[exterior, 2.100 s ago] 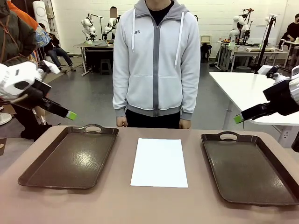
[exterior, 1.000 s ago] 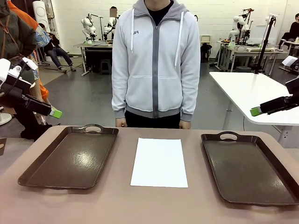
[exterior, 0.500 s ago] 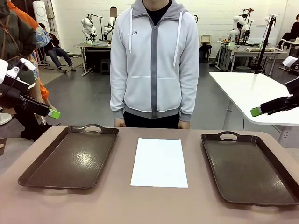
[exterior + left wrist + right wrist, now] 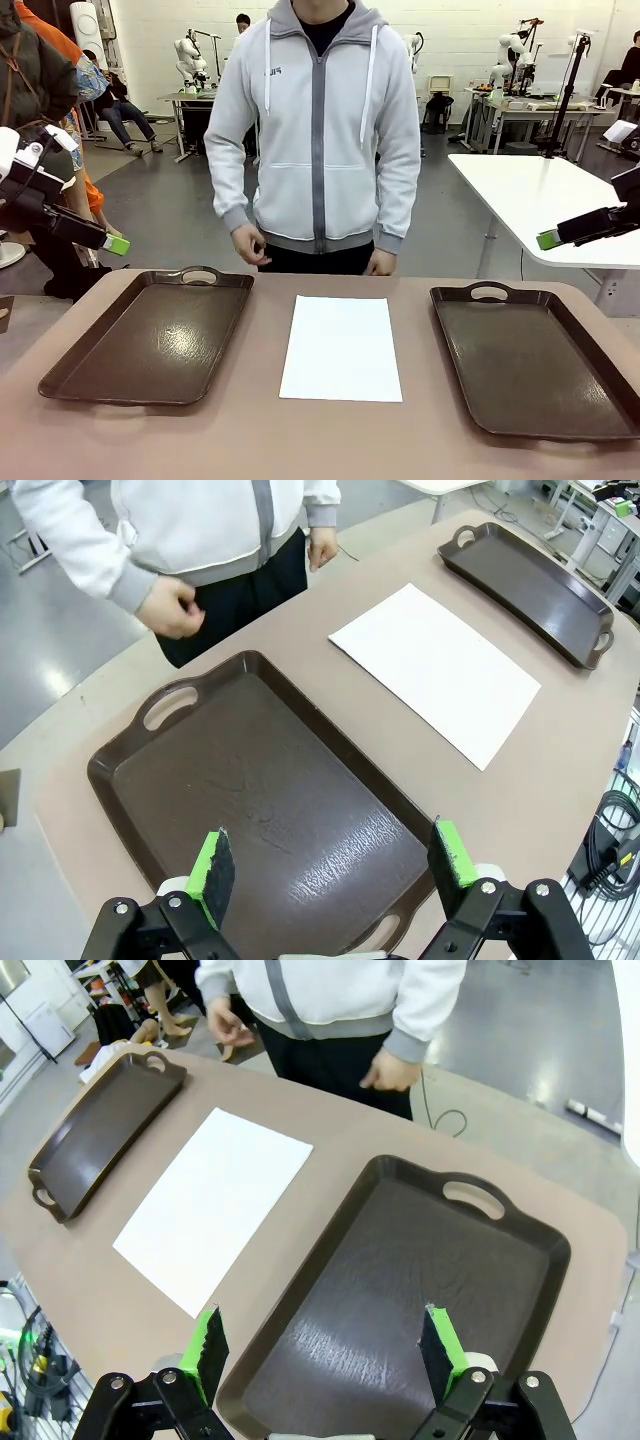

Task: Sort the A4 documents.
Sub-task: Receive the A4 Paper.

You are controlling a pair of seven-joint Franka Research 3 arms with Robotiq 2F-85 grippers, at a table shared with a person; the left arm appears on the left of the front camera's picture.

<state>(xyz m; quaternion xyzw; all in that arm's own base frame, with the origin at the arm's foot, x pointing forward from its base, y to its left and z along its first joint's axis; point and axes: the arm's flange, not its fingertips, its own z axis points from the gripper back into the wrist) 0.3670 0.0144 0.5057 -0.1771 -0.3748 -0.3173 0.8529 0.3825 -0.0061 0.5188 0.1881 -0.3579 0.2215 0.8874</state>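
A4 document (image 4: 341,348) flat on table (image 4: 250,430); left gripper (image 4: 331,846), right gripper (image 4: 325,1345) spread wide, empty, hovering well apart from it.

Showed glossy grey floor (image 4: 190,215), white back wall (image 4: 470,30); held white table (image 4: 530,195) at right, cluttered workbenches (image 4: 190,98) far back by wall; lit bright and even throughout

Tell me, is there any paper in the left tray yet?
No, the white sheet lies flat on the table, between the left tray and the right tray.
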